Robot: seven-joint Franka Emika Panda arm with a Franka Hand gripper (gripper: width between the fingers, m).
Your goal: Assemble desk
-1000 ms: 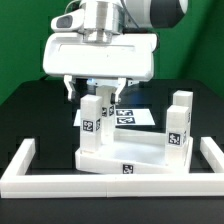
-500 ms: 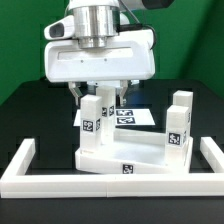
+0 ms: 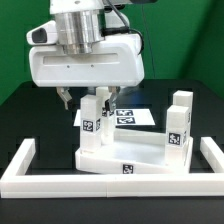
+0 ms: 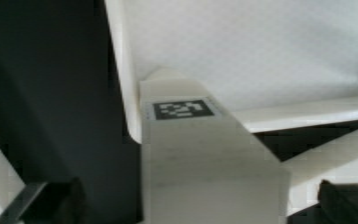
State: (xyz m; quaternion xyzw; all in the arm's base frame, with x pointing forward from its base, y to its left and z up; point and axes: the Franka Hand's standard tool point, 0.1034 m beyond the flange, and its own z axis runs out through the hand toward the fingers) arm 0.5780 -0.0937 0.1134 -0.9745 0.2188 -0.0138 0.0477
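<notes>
Tool (image 3: pixel 88 98) astride leg (image 3: pixel 90 122), black table (image 3: pixel 30 120)

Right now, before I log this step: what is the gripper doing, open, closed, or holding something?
Gripper: jaws apart, one finger on each side of an upright leg standing on the tabletop; whether the fingers touch it cannot be told.

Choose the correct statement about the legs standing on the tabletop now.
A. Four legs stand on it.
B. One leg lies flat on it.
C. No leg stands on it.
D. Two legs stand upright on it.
A: the exterior view shows two upright legs near the gripper and two more upright legs at the tabletop's other end.
</notes>
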